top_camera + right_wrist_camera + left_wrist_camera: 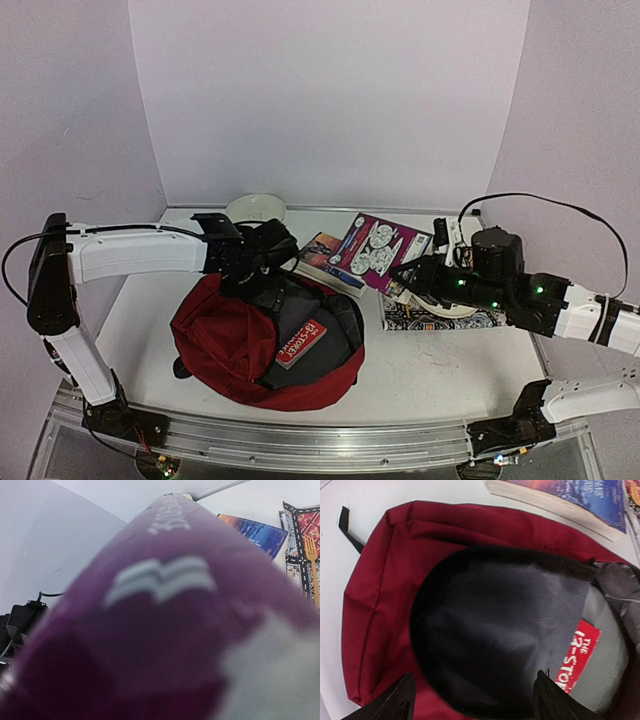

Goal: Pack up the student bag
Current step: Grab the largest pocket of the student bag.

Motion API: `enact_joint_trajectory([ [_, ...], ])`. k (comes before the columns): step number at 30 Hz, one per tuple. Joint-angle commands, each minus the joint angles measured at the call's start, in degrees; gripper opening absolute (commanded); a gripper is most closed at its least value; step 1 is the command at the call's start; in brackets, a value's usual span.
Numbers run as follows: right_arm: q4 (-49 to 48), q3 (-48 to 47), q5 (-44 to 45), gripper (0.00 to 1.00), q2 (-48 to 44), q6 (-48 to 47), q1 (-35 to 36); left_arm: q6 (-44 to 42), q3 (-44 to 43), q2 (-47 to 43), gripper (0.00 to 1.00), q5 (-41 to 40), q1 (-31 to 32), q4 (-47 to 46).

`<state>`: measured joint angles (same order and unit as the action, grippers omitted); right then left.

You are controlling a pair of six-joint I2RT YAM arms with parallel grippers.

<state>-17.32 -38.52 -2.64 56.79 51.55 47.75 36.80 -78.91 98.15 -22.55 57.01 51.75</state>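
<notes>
Dark red fabric sags open left of centre on the table (430, 370) — the student bag (225, 345) lies with its zip mouth gaping upward and grey lining exposed, so books can drop in; a red-labelled book (301, 343) already rests inside. Over that mouth the left gripper (472, 700) hovers, jaws spread wide, holding nothing. The right gripper (408, 272) pinches a purple book (380, 248) by its lower edge, tilted off the table — probably next in.

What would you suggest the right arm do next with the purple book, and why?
Probably carry it left toward the student bag: the right gripper grips the purple book, tilted up, the bag's mouth gapes, and the left gripper hangs open above it.
</notes>
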Motion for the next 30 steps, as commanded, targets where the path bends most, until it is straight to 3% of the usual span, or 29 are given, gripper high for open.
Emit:
enact_joint_trajectory([
  [1,-5.71,-3.84,-4.56,0.0,0.62,-1.2,-0.15,1.6,1.7,-0.42,0.84,-3.65,-1.2,2.83],
  [7,-5.71,-2.95,-8.44,0.0,1.3,-0.33,-0.16,1.62,2.6,1.48,0.85,-1.28,-2.15,1.64],
  [9,-5.71,-2.44,-9.18,0.0,1.25,0.31,-0.18,0.37,2.54,1.33,0.81,1.52,-2.16,-0.89],
  [11,-5.71,-1.92,-9.9,0.0,1.21,0.9,-0.19,-0.34,2.31,0.75,0.68,4.08,-2.16,-3.15],
  [17,-5.73,-0.5,-13.48,0.0,1.91,3.38,-0.15,-1.99,-1.65,-0.99,0.17,4.31,-2.51,-3.77],
  [20,-5.75,0.11,-14.28,0.0,2.15,4.27,-0.18,-3.2,-3.91,-2.56,0.02,3.52,-2.69,-3.66],
  [30,-6.02,1.87,-17.29,0.0,3.88,6.63,-0.19,-6.13,-11.74,-8.23,0.0,-0.75,-2.95,-3.19],
])
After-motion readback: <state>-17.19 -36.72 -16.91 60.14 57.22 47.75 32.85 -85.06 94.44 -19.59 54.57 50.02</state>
